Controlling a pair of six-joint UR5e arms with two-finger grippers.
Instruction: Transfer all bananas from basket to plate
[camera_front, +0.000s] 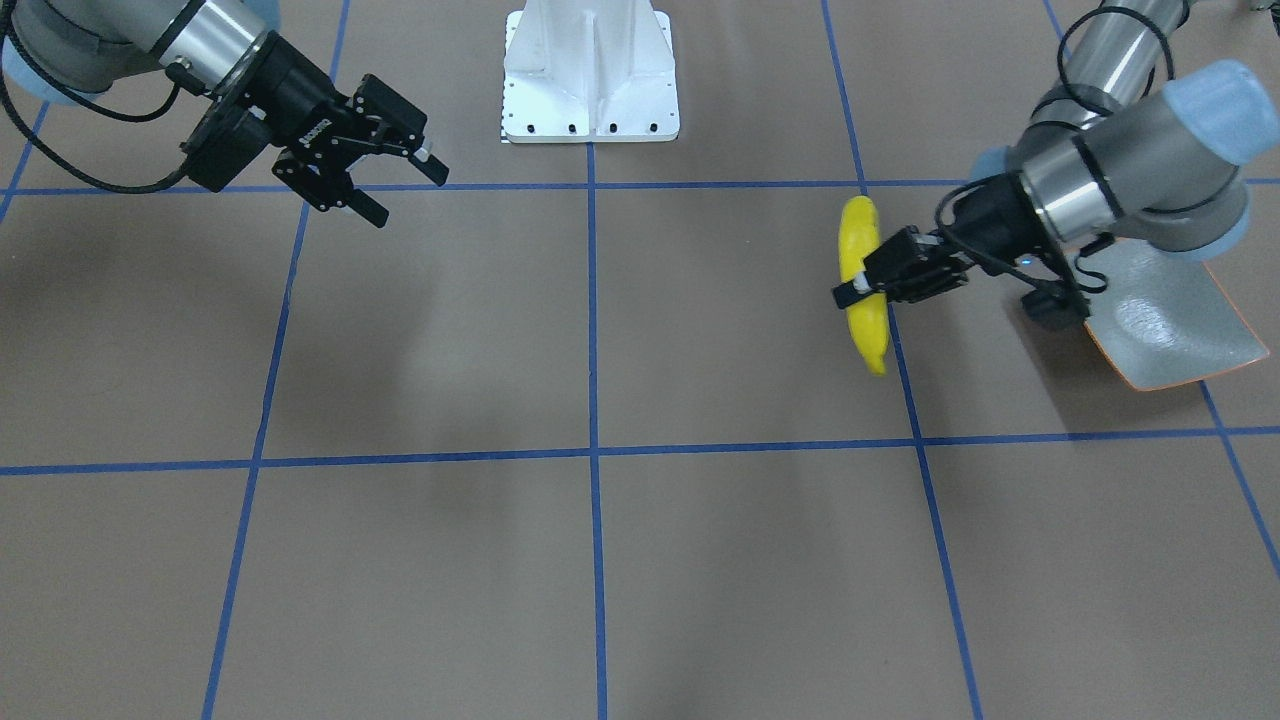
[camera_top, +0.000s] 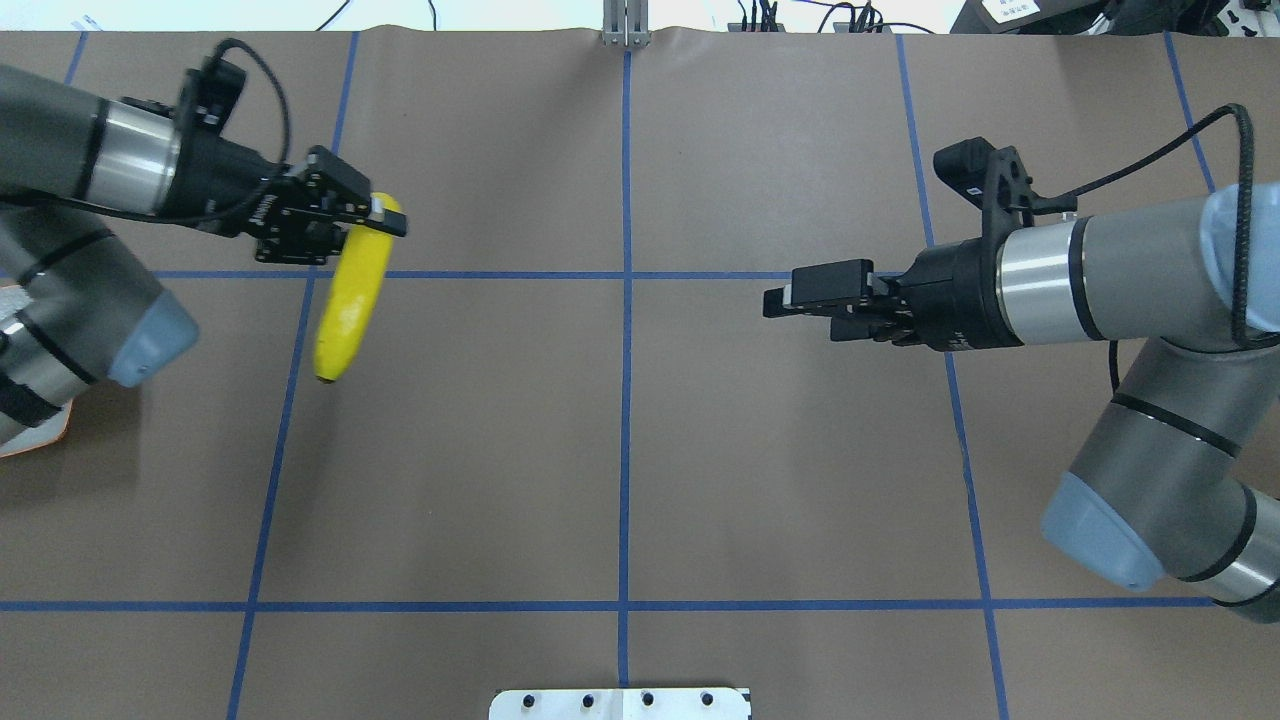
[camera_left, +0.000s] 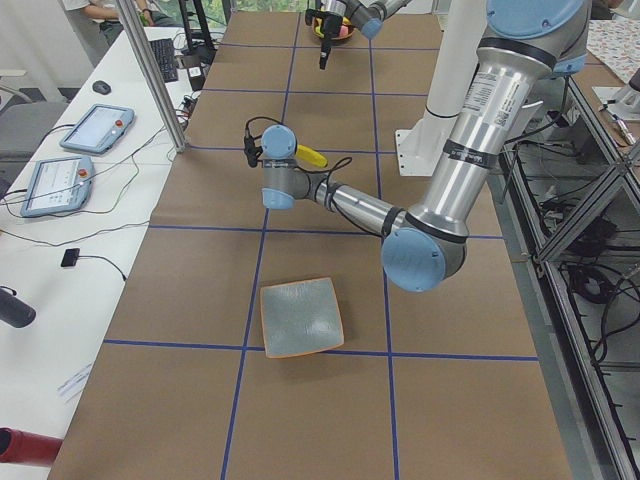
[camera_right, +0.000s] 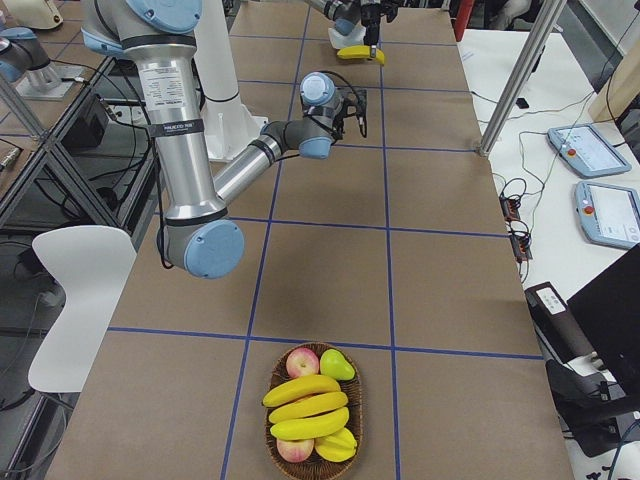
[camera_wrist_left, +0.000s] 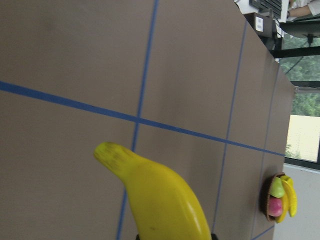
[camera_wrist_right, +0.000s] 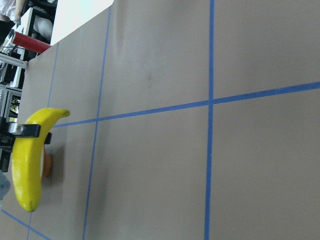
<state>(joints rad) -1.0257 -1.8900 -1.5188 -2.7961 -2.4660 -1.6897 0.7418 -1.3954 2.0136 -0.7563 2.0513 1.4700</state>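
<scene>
From the front, we see the left pincer (camera_front: 865, 288) shut tight on a banana (camera_front: 858, 235), held over the surface (camera_front: 600, 560) and pointing from 12 to 6 o'clock. The plate (camera_front: 1180, 330) is close at 3 o'clock, and the right pincer (camera_front: 410, 192) is open and holds nothing. From overhead, only the plate's orange edge shows, at 8 o'clock from the left pincer, so we think the left arm is nearer. From the right side, the other bananas (camera_right: 305, 407) lie in the basket (camera_right: 358, 395).
</scene>
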